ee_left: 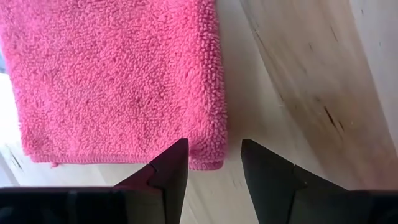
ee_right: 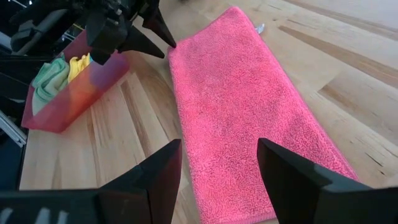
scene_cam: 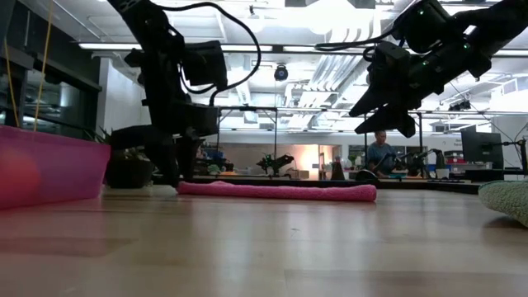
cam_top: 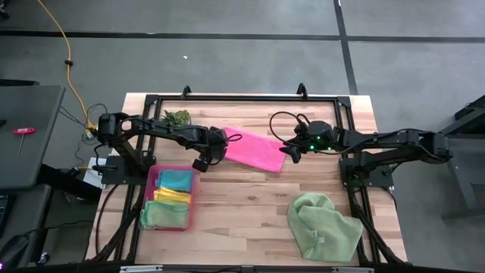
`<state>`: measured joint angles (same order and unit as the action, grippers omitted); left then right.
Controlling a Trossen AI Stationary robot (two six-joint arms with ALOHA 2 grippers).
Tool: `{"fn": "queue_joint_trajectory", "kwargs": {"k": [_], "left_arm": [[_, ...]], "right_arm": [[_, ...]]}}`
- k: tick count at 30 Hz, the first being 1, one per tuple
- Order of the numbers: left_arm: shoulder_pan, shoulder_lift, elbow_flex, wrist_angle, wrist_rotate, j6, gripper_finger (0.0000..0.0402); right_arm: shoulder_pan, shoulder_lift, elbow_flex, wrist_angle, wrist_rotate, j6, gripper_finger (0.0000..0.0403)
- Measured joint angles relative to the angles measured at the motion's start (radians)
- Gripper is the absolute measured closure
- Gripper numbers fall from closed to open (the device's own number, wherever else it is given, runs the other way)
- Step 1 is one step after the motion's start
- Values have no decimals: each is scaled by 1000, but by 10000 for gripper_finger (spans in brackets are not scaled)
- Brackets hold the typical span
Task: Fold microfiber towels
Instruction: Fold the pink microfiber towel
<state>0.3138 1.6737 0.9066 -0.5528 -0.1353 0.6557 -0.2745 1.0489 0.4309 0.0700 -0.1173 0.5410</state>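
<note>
Mid-table, toward the far edge, the hot pink towel lies flat, folded into a narrow strip running between the two grippers. Left arm reaches in from the left side; left gripper sits low at the towel's left end, fingers parted astride the towel's corner, gripping nothing. Right arm stretches in from the right; right gripper hangs above the towel's right end, clear of the cloth in the low view, jaws spread and empty.

Near the front right corner a pale green towel lies in a loose rumpled heap, well apart from both grippers. Left of centre stands the pink tray, holding a teal towel, a yellow towel and another pale green towel, stacked side by side. Small green plant stands at the far edge behind the left arm. Low view shows a person seated far off in the room beyond.
</note>
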Motion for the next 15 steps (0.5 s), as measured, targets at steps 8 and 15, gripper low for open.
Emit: {"fn": "queue_joint_trajectory", "kwargs": {"k": [8,15], "left_arm": [[0,0,0,0,3,30,266],[0,6,0,4,-10,63,314]], "right_arm": [[0,0,0,-1,-13,-23,201],[1,0,0,-2,-33,-97,201]]}}
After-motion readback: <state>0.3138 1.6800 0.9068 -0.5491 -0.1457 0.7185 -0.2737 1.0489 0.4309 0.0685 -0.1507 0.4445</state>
